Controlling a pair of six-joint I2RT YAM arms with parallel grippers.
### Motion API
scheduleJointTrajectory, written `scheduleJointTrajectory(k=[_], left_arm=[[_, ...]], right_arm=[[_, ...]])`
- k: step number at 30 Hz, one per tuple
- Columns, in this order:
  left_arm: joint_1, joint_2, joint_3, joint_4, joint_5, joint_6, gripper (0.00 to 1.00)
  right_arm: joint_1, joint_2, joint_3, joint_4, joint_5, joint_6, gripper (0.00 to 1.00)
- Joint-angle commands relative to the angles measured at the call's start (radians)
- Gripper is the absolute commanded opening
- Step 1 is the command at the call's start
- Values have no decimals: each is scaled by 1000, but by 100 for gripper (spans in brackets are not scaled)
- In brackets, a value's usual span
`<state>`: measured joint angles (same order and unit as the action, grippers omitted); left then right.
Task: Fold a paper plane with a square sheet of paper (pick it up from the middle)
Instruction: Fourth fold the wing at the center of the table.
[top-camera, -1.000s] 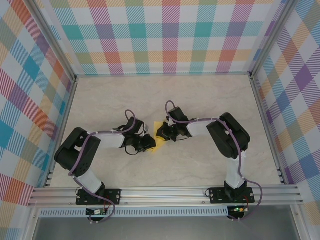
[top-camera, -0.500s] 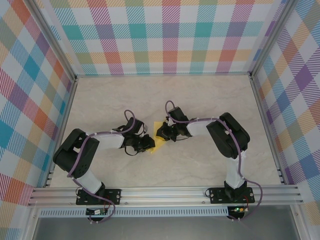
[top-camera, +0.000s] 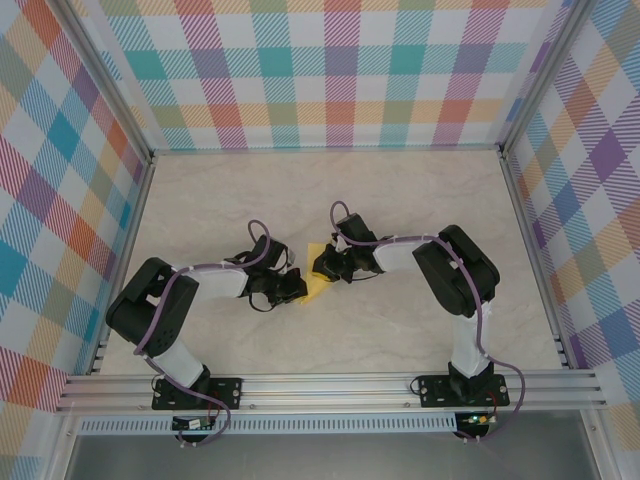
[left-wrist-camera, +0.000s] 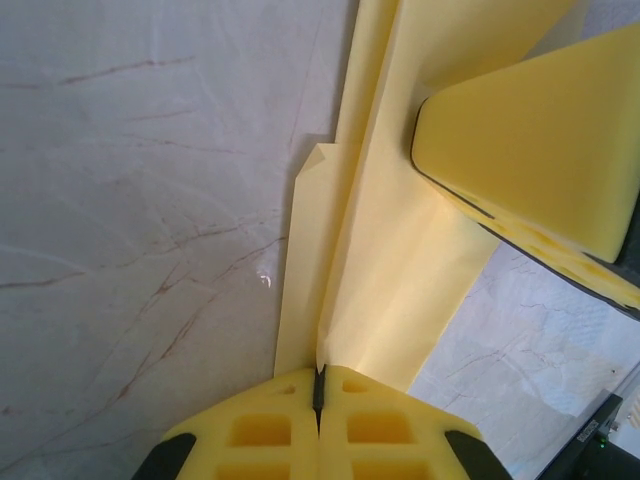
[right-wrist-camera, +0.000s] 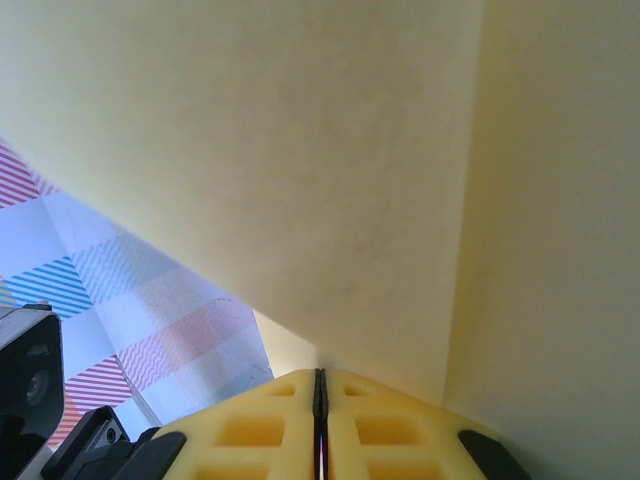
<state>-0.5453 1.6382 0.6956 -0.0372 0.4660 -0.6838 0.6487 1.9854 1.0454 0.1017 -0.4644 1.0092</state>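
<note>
Both pincers are at the sheet of paper (top-camera: 318, 276), which is sitting mid-table (top-camera: 400, 200) between the two arms. In the top view the left gripper (top-camera: 296, 289) is biting the sheet's near left edge and the right gripper (top-camera: 328, 266) is at its far right side, so they are facing each other across the yellow strip.

From the left wrist, the left gripper (left-wrist-camera: 318, 378) is pressing its jaws shut on a raised fold of the sheet of paper (left-wrist-camera: 385, 270). The creases are running straight away from it, and the right gripper's finger (left-wrist-camera: 530, 140) is lying on the sheet further along. From the right wrist, the right gripper (right-wrist-camera: 318, 380) is slightly open at the sheet of paper (right-wrist-camera: 300, 150).

The long axis is running near to far, slightly slanted. The coming fold is probably turning on that centre crease, with the sheet lying directly ahead of each pincer and neither arm clearly nearer.
</note>
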Motion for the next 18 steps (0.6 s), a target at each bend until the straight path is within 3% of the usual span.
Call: scheduleJointTrajectory(k=[1,12,18], left_arm=[[-10,19,-66,-106,-22,-10,8],[-9,-201,-97,-121,-33,-57,33],[-9,-278,-63,-162,-61,-60,38]], right_arm=[[-6,53,-7,-78,43,-9,10],[-6,52,-10,-79,38,-12,10],[-6,50,-15,-74,36,-14,10]])
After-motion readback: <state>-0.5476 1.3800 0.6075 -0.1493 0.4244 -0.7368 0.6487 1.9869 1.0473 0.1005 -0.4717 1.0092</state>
